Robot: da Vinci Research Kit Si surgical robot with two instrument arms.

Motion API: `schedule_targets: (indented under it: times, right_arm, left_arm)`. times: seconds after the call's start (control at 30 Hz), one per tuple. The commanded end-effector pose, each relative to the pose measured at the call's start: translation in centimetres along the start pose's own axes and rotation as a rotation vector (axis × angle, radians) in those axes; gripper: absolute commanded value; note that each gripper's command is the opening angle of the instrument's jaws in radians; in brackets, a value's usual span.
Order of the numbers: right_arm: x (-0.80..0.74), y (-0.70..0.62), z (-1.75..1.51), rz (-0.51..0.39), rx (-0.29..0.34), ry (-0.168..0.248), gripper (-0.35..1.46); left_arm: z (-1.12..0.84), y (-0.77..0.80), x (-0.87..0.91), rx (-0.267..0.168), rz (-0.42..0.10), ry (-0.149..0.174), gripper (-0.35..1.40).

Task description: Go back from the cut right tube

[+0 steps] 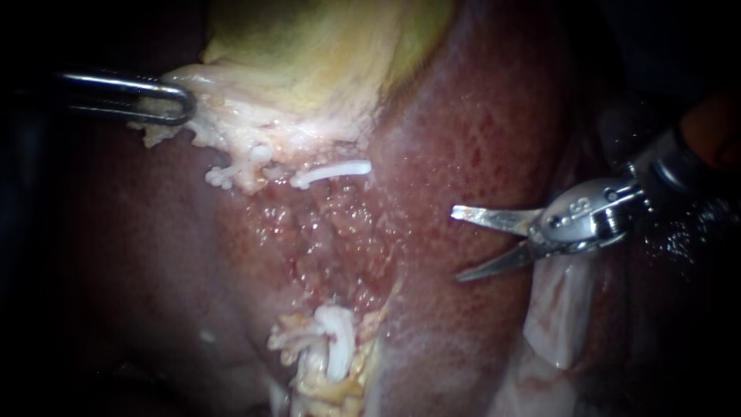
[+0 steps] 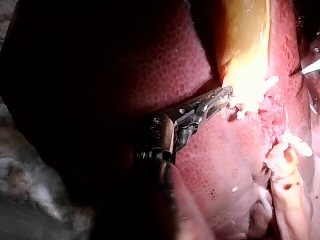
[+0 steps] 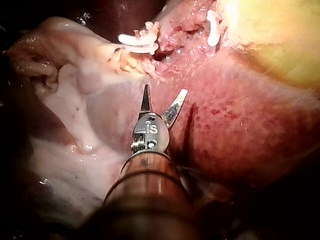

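The cut right tube (image 1: 297,185) is a short pale stump under a white clip (image 1: 340,168), well below the gallbladder's (image 1: 309,54) ragged lower edge. My right instrument (image 1: 455,243) lies well apart from it over the liver (image 1: 463,131), its end effector's blades wide open and empty. My left instrument's (image 1: 174,100) end effector clamps the gallbladder's pale rim.

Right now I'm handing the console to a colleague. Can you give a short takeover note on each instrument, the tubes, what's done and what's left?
Left instrument: shut on the gallbladder at its pale edge.
Right instrument: blades open, empty, over the liver, apart from the raw bed.
White clips sit just under the gallbladder. A clipped stump lies lower down.
Done: raw bed separates the upper clips from the stump, so the tube appears cut.
Left: probably draw the right instrument further back.
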Motion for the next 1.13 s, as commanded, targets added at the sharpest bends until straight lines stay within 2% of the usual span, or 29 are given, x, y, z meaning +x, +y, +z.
schedule_targets:
  times: [0.03,0.27,0.53,0.73,0.93,1.13]
  right_arm:
    - [0.00,0.00,0.00,0.002,0.000,0.001,1.43]
    - [-0.01,-0.01,0.00,0.001,0.001,0.001,1.43]
    - [-0.01,0.00,-0.01,0.001,0.001,0.001,1.43]
    - [-0.01,0.00,-0.01,0.001,0.001,0.001,1.43]
    - [-0.01,-0.01,-0.01,0.001,0.001,0.001,1.43]
    - [-0.01,-0.01,-0.01,0.001,0.001,0.001,1.43]
  left_arm:
    - [0.01,0.00,-0.01,0.001,0.000,0.000,-0.35]
    - [0.11,0.01,-0.09,0.009,0.004,0.004,-0.35]
    - [0.59,0.04,-0.41,-0.021,0.032,-0.016,-0.35]
    - [0.84,0.02,-0.51,-0.036,0.041,-0.026,-0.35]
    - [0.93,0.01,-0.55,-0.041,0.046,-0.029,-0.35]
    - [0.92,0.01,-0.54,-0.042,0.046,-0.029,-0.35]
